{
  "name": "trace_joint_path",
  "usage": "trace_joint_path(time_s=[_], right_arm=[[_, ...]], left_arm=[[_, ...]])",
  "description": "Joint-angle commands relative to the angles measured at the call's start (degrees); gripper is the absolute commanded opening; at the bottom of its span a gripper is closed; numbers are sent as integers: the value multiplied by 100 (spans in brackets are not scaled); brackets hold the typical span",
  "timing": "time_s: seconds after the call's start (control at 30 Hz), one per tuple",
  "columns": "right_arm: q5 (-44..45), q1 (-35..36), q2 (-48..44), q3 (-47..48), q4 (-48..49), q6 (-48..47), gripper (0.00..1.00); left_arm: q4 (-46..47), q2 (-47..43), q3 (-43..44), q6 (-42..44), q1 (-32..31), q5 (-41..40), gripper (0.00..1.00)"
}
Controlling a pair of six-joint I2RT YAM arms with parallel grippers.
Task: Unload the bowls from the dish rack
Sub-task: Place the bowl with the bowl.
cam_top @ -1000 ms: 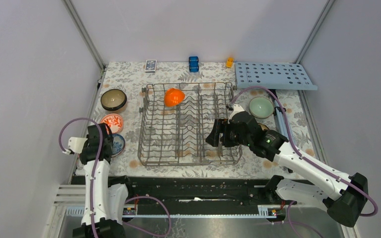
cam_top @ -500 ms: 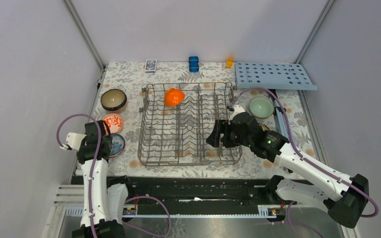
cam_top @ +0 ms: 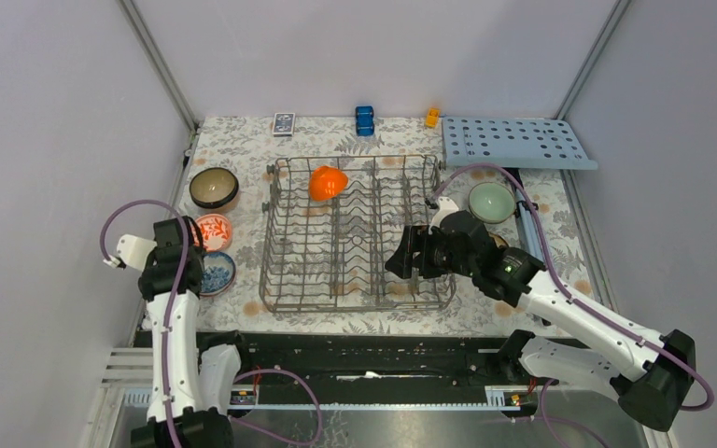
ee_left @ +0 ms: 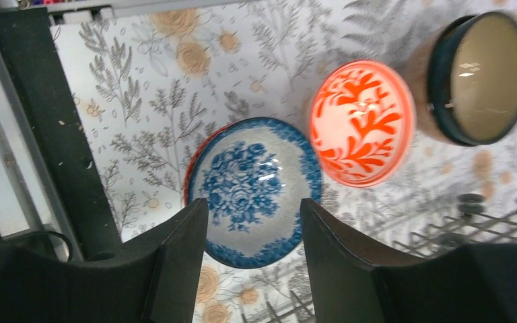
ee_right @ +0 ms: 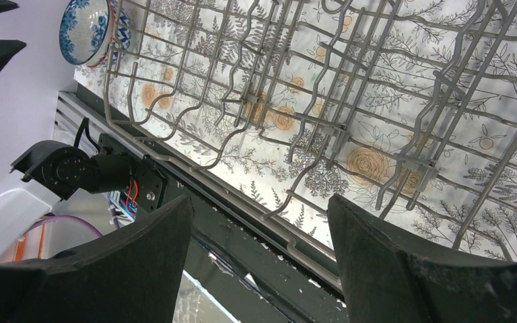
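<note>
The grey wire dish rack (cam_top: 275, 233) stands mid-table and holds one orange bowl (cam_top: 328, 183) at its far side. Left of it lie a dark brown bowl (cam_top: 213, 188), a red-and-white bowl (cam_top: 213, 230) and a blue-and-white bowl (cam_top: 217, 274). A pale green bowl (cam_top: 491, 202) sits to the right. My left gripper (cam_top: 187, 254) is open and empty above the blue-and-white bowl (ee_left: 252, 182), with the red-and-white bowl (ee_left: 361, 123) and the dark brown bowl (ee_left: 478, 77) beside it. My right gripper (cam_top: 401, 259) is open and empty over the rack's near right corner (ee_right: 404, 165).
At the back edge are a card box (cam_top: 283, 123), a blue block (cam_top: 365, 119), a small orange object (cam_top: 432, 117) and a light-blue board with holes (cam_top: 515, 142). A black rail (cam_top: 364, 350) runs along the near edge. Grey walls close in both sides.
My left gripper has drawn back up and to the left, uncovering more of the blue-and-white bowl. The right arm has barely moved.
</note>
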Motion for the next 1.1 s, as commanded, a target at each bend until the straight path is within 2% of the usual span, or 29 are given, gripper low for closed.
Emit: trace_joint_path(time_s=[0.0,0.17,0.5,0.73,1.07], right_arm=[[-214,-16,-41,-48,296,-220,80],[-218,-16,2,-81,363,-314,80],[-196,-16,42,-3,374,-260,80],[-140,-20,-6,49,337,-198,80],[-275,-19,157,156,277,-73,80]], left_arm=[[103,237,-326,-108,40,26,54],[191,223,-529,-133,92,-14,47],[310,358,-670,-147,101,187,46],[372,334,-786,-301,121,246,41],[-161,28,-520,-548,126,-185,50]])
